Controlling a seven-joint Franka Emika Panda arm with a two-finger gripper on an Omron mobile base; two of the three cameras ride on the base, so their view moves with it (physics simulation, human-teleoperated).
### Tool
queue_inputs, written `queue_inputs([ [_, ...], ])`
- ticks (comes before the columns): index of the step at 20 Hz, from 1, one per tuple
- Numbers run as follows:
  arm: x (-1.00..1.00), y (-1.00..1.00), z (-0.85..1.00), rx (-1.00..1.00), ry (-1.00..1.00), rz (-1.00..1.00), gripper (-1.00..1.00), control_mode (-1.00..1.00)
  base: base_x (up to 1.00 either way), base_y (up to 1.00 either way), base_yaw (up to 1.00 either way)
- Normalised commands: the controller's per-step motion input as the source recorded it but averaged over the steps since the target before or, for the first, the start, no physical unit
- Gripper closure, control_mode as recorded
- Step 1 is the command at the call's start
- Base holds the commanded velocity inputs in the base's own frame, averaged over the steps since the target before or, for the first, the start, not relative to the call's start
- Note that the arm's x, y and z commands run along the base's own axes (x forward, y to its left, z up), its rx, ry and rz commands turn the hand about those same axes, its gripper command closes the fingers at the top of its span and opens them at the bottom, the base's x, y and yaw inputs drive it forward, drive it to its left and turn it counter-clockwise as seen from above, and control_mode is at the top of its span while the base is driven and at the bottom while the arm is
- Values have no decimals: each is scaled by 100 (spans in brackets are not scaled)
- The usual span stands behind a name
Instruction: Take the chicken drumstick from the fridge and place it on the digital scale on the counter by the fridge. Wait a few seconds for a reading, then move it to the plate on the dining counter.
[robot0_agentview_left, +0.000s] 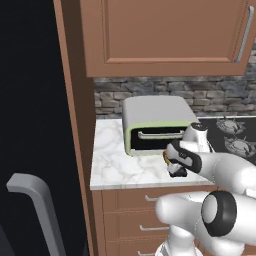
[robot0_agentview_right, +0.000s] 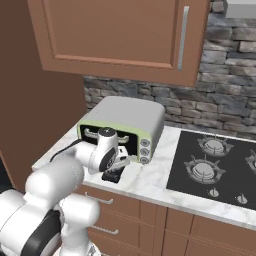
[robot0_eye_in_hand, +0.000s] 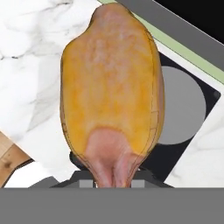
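Observation:
The golden-brown chicken drumstick (robot0_eye_in_hand: 111, 87) has its pale end down between the fingers of my gripper (robot0_eye_in_hand: 113, 177), which is shut on it. It hangs just above the digital scale (robot0_eye_in_hand: 183, 109), a flat black pad with a round grey plate, offset to one side of it. From the base, my gripper (robot0_agentview_right: 117, 162) hovers over the scale (robot0_agentview_right: 112, 176) at the front of the marble counter (robot0_agentview_left: 112, 160). A sliver of the drumstick (robot0_agentview_left: 166, 158) shows at the gripper (robot0_agentview_left: 175, 165). The black fridge (robot0_agentview_left: 30, 100) stands to the left, its grey handle (robot0_agentview_left: 35, 205) low down.
A grey and green toaster oven (robot0_agentview_left: 155, 125) sits right behind the scale. A black gas hob (robot0_agentview_right: 215, 165) lies to the right. Brown wall cabinets (robot0_agentview_right: 120, 35) hang above, and brown drawers (robot0_agentview_left: 135, 210) run under the counter. A brown panel (robot0_agentview_left: 75, 125) separates fridge and counter.

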Motion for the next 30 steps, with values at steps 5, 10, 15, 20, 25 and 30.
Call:
queue_inputs([
  [5,17,-14,-10,0,5,0,100,-100,0,0,0],
  [10,6,-9,-18,0,5,0,100,-100,0,0,0],
  [15,4,0,-14,0,3,0,100,-100,0,0,0],
  [20,-5,0,0,1,0,0,100,-100,0,0,0],
  [25,-13,-1,0,2,-1,0,100,-100,0,0,0],
  [30,25,-14,0,0,0,0,100,-100,0,0,0],
])
